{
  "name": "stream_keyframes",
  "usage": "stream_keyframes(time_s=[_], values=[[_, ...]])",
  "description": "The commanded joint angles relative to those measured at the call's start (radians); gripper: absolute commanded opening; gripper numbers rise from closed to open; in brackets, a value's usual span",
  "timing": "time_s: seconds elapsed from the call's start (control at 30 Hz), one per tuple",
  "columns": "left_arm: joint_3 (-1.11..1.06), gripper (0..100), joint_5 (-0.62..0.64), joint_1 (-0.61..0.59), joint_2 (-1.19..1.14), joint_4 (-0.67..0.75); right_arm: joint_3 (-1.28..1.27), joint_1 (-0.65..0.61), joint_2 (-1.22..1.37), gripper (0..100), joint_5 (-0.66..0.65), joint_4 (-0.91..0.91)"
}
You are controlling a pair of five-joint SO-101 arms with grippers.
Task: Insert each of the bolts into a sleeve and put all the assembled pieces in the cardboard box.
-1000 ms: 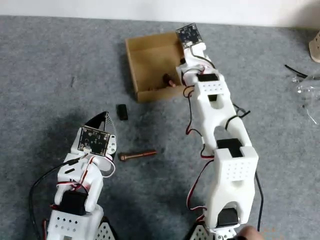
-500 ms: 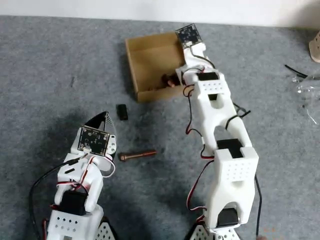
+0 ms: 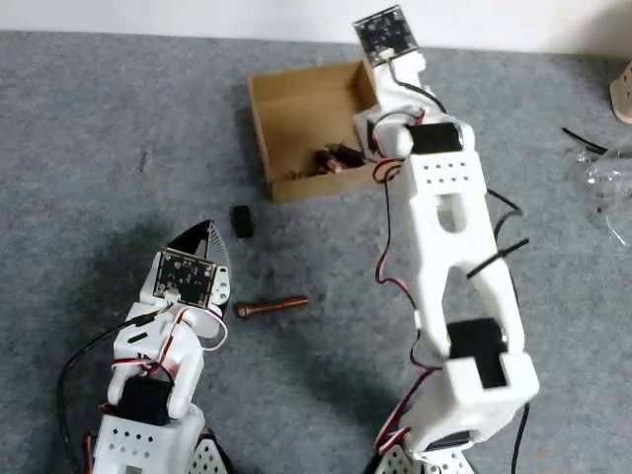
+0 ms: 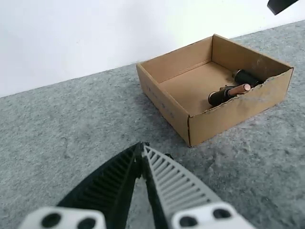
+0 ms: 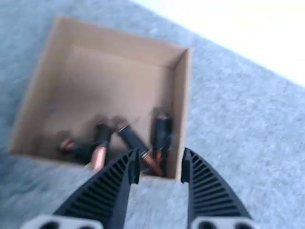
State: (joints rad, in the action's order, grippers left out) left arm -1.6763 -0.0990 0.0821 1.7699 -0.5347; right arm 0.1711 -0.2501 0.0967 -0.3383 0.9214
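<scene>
Though shallow, square cardboard box (image 3: 296, 123)

cardboard box (image 3: 296, 114): far middle of the counter (image 3: 99, 148).
assembled pieces (image 3: 336, 159): in the box, at its near right corner.
sleeve (image 3: 241, 220): on the counter, near and left of the box.
bolt (image 3: 272, 307): nearer than the sleeve, slightly right.
left pincer (image 3: 202, 235): just left of the sleeve.
right pincer (image 5: 159, 162): by the box's right wall.
</scene>
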Motion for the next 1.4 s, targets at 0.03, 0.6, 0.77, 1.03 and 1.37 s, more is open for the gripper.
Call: stream_keyframes(time_s=[0.03,0.6,0.77,1.03,1.37], values=[[-0.022,1,-0.008,0.012,-0.001,0.021,0.042,-0.097,-0.143,12.4,0.008,0.176],[-0.015,1,0.049,-0.114,0.010,0.021,-0.217,-0.444,-0.189,12.4,0.292,0.125],[-0.010,1,0.066,-0.130,0.010,0.021,-0.430,-0.483,-0.189,12.4,0.304,-0.125],[-0.005,1,0.071,-0.154,0.010,0.021,-0.512,-0.519,-0.094,12.4,0.304,-0.283],[0.005,1,0.101,-0.196,0.010,0.021,-0.202,-0.521,0.255,12.4,0.304,-0.282]])
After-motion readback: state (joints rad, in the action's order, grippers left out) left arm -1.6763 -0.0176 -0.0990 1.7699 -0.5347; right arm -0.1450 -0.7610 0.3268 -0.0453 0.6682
